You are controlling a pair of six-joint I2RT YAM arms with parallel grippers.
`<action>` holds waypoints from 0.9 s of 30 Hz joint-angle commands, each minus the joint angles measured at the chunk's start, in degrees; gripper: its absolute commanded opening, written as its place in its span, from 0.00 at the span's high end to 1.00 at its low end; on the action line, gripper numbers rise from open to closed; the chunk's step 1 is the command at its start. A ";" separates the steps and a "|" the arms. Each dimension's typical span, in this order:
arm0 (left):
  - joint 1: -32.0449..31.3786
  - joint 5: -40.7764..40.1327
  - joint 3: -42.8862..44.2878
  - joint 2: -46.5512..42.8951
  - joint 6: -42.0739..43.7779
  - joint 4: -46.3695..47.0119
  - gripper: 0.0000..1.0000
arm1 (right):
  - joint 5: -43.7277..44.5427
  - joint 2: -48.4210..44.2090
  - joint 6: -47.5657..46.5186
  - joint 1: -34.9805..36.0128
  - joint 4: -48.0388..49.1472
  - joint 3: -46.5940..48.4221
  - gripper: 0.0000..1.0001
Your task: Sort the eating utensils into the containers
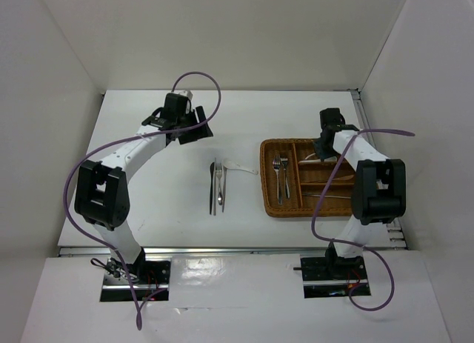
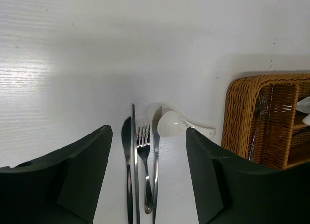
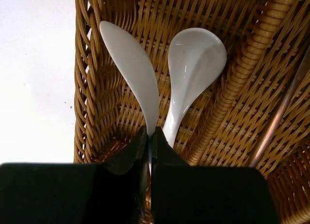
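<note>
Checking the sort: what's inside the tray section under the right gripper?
A white spoon lies on the tray floor; a second spoon is pinched by the shut right gripper. Their handle ends are hidden behind the fingers.

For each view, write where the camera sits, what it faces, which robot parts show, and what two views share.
Top external: above and behind the bases, looking down on the table; left arm and right arm show.
Left wrist: faces loose cutlery; open fingers show.
Right wrist: faces into the wicker tray; fingers shut on a white spoon.
Shared: all show the tray.
</note>
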 commanded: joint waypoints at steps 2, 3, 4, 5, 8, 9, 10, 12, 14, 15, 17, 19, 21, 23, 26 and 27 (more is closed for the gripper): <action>-0.12 -0.93 -0.60 -0.98 1.73 0.41 0.24 | 0.63 0.22 1.88 -0.05 -0.44 3.31 0.97; -0.12 -0.93 -0.60 -0.98 1.73 0.41 0.24 | 0.10 0.74 1.27 -0.05 -0.96 3.92 0.89; -0.12 -0.93 -0.60 -0.98 1.73 0.41 0.24 | 0.10 0.75 1.26 -0.05 -0.96 4.45 0.83; -0.12 -0.93 -0.60 -0.98 1.73 0.41 0.24 | 0.10 0.75 0.48 -0.05 -0.96 4.46 0.76; -0.12 0.30 -1.65 -0.46 2.96 0.41 0.24 | -1.13 0.75 -2.86 -0.05 -0.35 5.16 0.47; -0.12 0.30 -1.66 -0.45 3.75 0.41 0.24 | -1.74 -0.12 -4.87 -0.05 -0.35 5.16 0.40; -0.12 0.82 -2.44 -0.45 4.36 0.41 0.24 | -1.75 -0.65 -5.67 -0.05 0.52 5.16 0.34; -0.12 0.83 -4.11 -1.15 4.37 0.41 0.24 | -2.36 -2.76 -7.25 -0.05 0.53 5.16 0.29; -0.12 0.83 -6.04 -1.77 4.90 0.41 0.24 | -2.36 -5.39 -9.01 -0.05 1.14 5.16 0.29; -0.12 0.83 -6.75 -2.38 4.90 0.41 0.24 | -3.84 -6.62 -12.07 -0.05 2.19 4.38 0.29; -0.12 0.83 -8.67 -2.38 5.42 0.41 0.24 | -5.34 -10.56 -15.95 -0.05 5.09 2.10 0.28; -1.87 0.83 -9.21 -2.38 5.42 0.41 0.26 | -9.54 -13.21 -22.86 -0.05 11.32 -0.19 0.28; -3.28 0.22 -10.96 -2.38 5.42 1.20 0.27 | -12.10 -16.47 -25.97 -0.05 15.89 -3.26 0.26; -4.61 -0.31 -12.45 -2.38 5.42 2.07 0.29 | -14.66 -18.58 -28.53 -0.05 18.36 -5.99 0.26; -5.40 -2.33 -12.99 -1.25 2.01 1.74 0.30 | -15.19 -19.29 -29.67 -0.05 17.68 -6.62 0.26; -6.01 -4.42 -12.38 -1.24 1.13 0.77 0.32 | -15.19 -19.29 -29.68 -0.05 16.80 -6.62 0.26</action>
